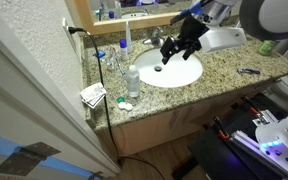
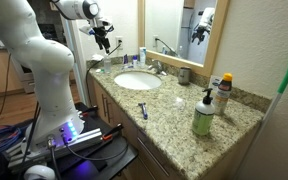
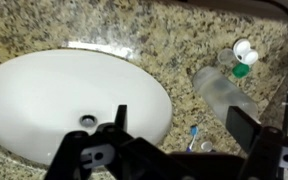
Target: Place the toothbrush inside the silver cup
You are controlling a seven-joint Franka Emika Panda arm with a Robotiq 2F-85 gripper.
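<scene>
Wrist view shows the claw (image 3: 177, 112) wide open and empty above the sink (image 3: 44, 90). The razor (image 2: 142, 110) lies beside the sink near the edge of the counter (image 2: 174, 118), so a clumsy grab could knock it off. The cup (image 2: 184, 75), behind the sink, shows only in an exterior view.

Exterior views face the sink (image 1: 181, 72) from opposite ends; wrist view looks down.

Noted black gripper (image 1: 177, 47) hanging over white oval sink (image 1: 184, 76) set in speckled granite countertop (image 1: 227, 64). Spotted faucet (image 1: 156, 38) behind basin. Logged clear plastic bottle (image 1: 132, 82) upright just beside basin rim; dark razor (image 1: 248, 71) lying flat well apart, on far side of basin
</scene>
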